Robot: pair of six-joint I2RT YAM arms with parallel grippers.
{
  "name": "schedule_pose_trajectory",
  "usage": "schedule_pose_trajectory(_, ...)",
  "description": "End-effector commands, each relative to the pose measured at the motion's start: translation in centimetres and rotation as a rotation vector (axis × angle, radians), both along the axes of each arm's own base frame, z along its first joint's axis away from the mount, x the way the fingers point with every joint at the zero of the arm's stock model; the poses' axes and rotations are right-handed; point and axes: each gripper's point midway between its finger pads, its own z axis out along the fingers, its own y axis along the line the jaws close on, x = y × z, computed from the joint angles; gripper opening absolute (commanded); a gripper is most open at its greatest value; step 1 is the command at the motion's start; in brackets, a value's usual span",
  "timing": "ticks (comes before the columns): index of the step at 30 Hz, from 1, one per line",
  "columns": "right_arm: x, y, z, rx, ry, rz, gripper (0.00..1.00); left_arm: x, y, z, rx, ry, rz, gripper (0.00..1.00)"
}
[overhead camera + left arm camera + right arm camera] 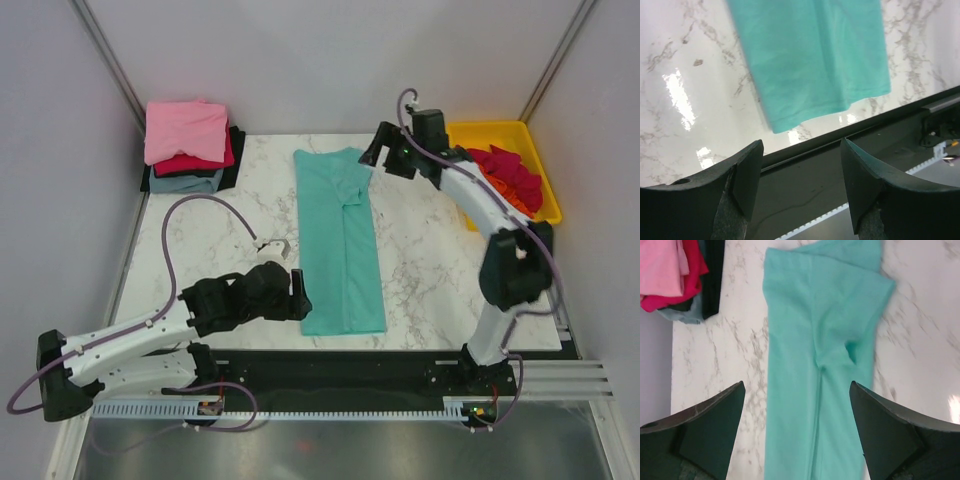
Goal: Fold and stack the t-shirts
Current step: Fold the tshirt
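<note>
A teal-green t-shirt (340, 240) lies on the marble table, folded lengthwise into a long strip with a sleeve tucked over at its far end. My left gripper (300, 296) hovers open just left of the shirt's near corner; in the left wrist view the hem (815, 75) lies beyond the empty left gripper (801, 144). My right gripper (380, 157) stands open at the shirt's far right corner. Seen from the right wrist, the right gripper (797, 386) is wide open above the teal strip (815, 365), holding nothing.
A stack of folded shirts (188, 140), pink on top over crimson, grey-blue and black, sits at the back left, also seen in the right wrist view (670, 275). A yellow tray (480, 132) at the right holds crumpled red and orange shirts (512, 175). A black rail (330, 362) runs along the table's near edge.
</note>
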Motion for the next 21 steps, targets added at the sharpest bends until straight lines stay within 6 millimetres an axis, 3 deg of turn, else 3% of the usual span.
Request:
schedule_pose_trajectory(1,-8.5,-4.0,-1.0,-0.08,0.053,-0.078,0.93,0.6,2.1,-1.8,0.053,-0.003,0.077,0.7)
schedule_pose_trajectory(2,-10.8,-4.9,-2.7,-0.096,0.102,-0.118,0.92,0.5,2.2,-2.2,0.051,0.005,0.085,0.7)
schedule_pose_trajectory(3,-15.4,-6.1,-5.7,-0.116,0.175,-0.129,0.91,0.5,1.9,-2.4,0.037,0.01,0.09,0.7)
schedule_pose_trajectory(4,-17.8,-5.7,-7.0,-0.118,0.201,-0.122,0.9,0.3,1.8,-2.8,0.025,0.027,0.096,0.69)
schedule_pose_trajectory(5,-21.8,-6.1,-10.7,-0.149,0.286,-0.111,0.87,0.0,2.2,-4.2,0.038,0.048,0.101,0.69)
schedule_pose_trajectory(6,-23.4,-6.0,-10.2,-0.123,0.266,-0.13,0.85,0.1,1.4,-4.4,-0.001,0.047,0.098,0.69)
schedule_pose_trajectory(7,-27.3,-5.1,-13.0,-0.155,0.323,-0.072,0.78,-0.4,1.6,-6.0,0.002,0.084,0.098,0.68)
schedule_pose_trajectory(9,-30.3,-4.7,-13.5,-0.121,0.327,-0.094,0.74,-0.7,1.1,-6.9,-0.027,0.105,0.092,0.65)
schedule_pose_trajectory(11,-33.8,-5.3,-16.1,-0.133,0.386,-0.093,0.69,-0.9,0.9,-8.1,-0.06,0.124,0.106,0.64)
schedule_pose_trajectory(12,-34.1,-5.2,-15.5,-0.086,0.364,-0.109,0.66,-0.8,0.7,-8.4,-0.076,0.125,0.107,0.63)
schedule_pose_trajectory(15,-35.1,-5.6,-16.5,-0.071,0.355,-0.107,0.63,-0.8,0.0,-9.3,-0.138,0.14,0.098,0.63)
schedule_pose_trajectory(21,-35.5,-4.6,-17.6,-0.093,0.403,-0.028,0.61,-0.6,0.2,-10.5,-0.125,0.145,0.116,0.62)
